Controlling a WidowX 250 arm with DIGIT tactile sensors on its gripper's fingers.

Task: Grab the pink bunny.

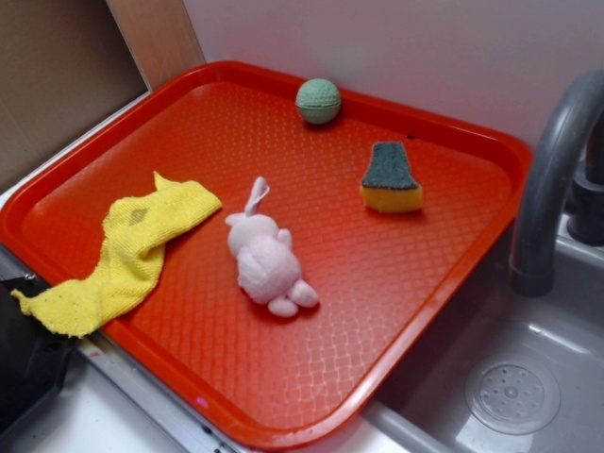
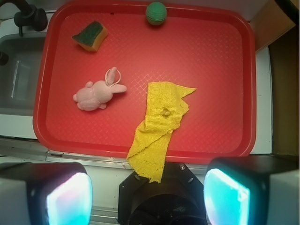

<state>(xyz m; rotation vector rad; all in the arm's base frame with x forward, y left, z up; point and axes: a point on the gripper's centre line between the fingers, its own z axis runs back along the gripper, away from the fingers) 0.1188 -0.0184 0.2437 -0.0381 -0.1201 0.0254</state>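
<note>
Tray: we see a red tray [image 1: 444,283] with a raised rim and a diamond-textured floor, and we place everything else against it.
Pink bunny: the pink bunny [image 1: 267,255] lies flat near the middle of the tray floor, its ears toward the tray's back rim and its stubby feet toward the front rim in the exterior view. Nothing touches it.
Cloth: a yellow cloth [image 1: 132,250] lies crumpled just beside the bunny, apart from it, with one end hanging over the tray rim.
Sponge: a sponge [image 1: 391,179], dark green on top and yellow beneath, sits on the tray floor on the bunny's other side, well apart from it.
Ball: a green knitted ball [image 1: 318,101] rests against the tray's back rim, well apart from the bunny.
Sink: a grey sink [image 1: 514,392] with a curved faucet [image 1: 552,179] adjoins the tray on the sponge's side.
Gripper: in the wrist view we see the gripper [image 2: 149,199] with its two pads [image 2: 69,199] spread wide, pinching nothing. It hangs above, outside the tray edge that the cloth overhangs, well apart from the bunny.
</note>
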